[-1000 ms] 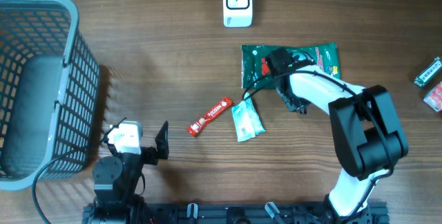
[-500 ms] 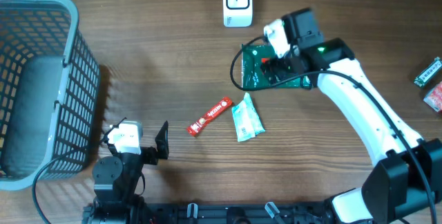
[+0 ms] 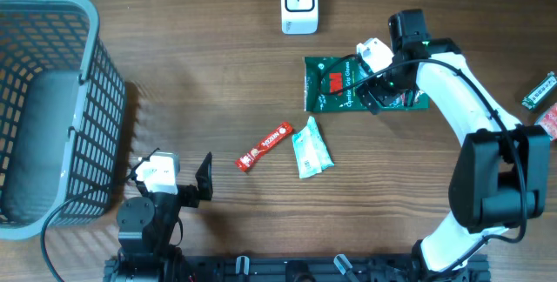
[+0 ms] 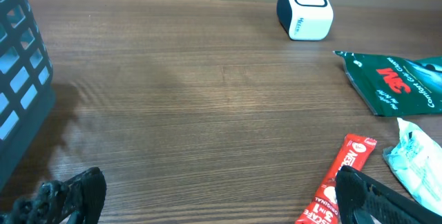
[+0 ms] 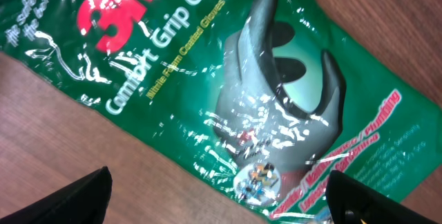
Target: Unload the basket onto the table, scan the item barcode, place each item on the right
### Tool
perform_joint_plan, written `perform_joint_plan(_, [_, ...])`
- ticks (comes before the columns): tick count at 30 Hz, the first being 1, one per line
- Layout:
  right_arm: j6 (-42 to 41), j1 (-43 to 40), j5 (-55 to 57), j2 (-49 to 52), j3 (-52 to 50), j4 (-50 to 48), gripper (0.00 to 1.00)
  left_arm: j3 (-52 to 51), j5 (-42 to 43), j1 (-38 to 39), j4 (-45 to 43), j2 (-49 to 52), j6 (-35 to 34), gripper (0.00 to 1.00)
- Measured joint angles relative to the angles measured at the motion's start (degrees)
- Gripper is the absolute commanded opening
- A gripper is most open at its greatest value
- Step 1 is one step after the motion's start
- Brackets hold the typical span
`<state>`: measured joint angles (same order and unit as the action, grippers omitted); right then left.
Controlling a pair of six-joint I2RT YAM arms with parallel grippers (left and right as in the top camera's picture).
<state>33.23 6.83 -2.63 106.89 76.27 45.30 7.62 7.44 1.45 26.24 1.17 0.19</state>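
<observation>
The item, a green 3M glove packet, lies flat on the table below the white barcode scanner. My right gripper hovers over the packet's right half, open, with nothing between its fingers. In the right wrist view the packet fills the frame and the right gripper straddles its lower edge. My left gripper rests open near the table's front left, far from the packet. In the left wrist view the left gripper holds nothing; the scanner and packet lie ahead.
A red stick sachet and a pale teal sachet lie mid-table, the red sachet by my left gripper's right finger. A blue-grey basket stands at the left. Two small packets sit at the right edge.
My right gripper went from shut to open and rose higher above the packet, turning as it rose. The left arm stayed still.
</observation>
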Motion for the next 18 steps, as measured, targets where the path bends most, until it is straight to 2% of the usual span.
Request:
perform_joint_plan(5, [0.1, -1.5, 2.2, 6.6, 0.0, -4.7, 1.00, 0.0, 0.0, 0.0, 0.0, 0.0, 0.0, 1.00])
perform_joint_plan(6, [0.0, -1.5, 3.5, 7.9, 0.0, -5.2, 0.96, 0.0, 0.0, 0.0, 0.0, 0.0, 0.0, 1.00])
perform_joint_plan(7, [-0.2, -1.6, 3.6, 8.6, 0.1, -5.3, 0.80, 0.0, 0.0, 0.0, 0.0, 0.0, 0.0, 1.00])
perform_joint_plan(8, [-0.3, -1.6, 4.2, 8.6, 0.4, -5.2, 0.54, 0.0, 0.0, 0.0, 0.0, 0.0, 0.0, 1.00])
perform_joint_plan(9, [-1.3, -1.6, 4.2, 9.1, 0.8, -3.9, 0.24, 0.0, 0.0, 0.0, 0.0, 0.0, 0.0, 1.00])
perform_joint_plan(10, [-2.0, -1.4, 4.1, 9.5, 1.3, -2.4, 0.04, 0.0, 0.0, 0.0, 0.0, 0.0, 0.0, 1.00])
perform_joint_plan(14, [-8.3, -1.0, 1.5, 9.9, 1.9, 2.6, 0.04, 0.0, 0.0, 0.0, 0.0, 0.0, 0.0, 1.00])
perform_joint_plan(18, [-14.0, -1.8, -7.1, 10.0, 1.9, 5.1, 0.05, 0.0, 0.0, 0.0, 0.0, 0.0, 0.0, 1.00])
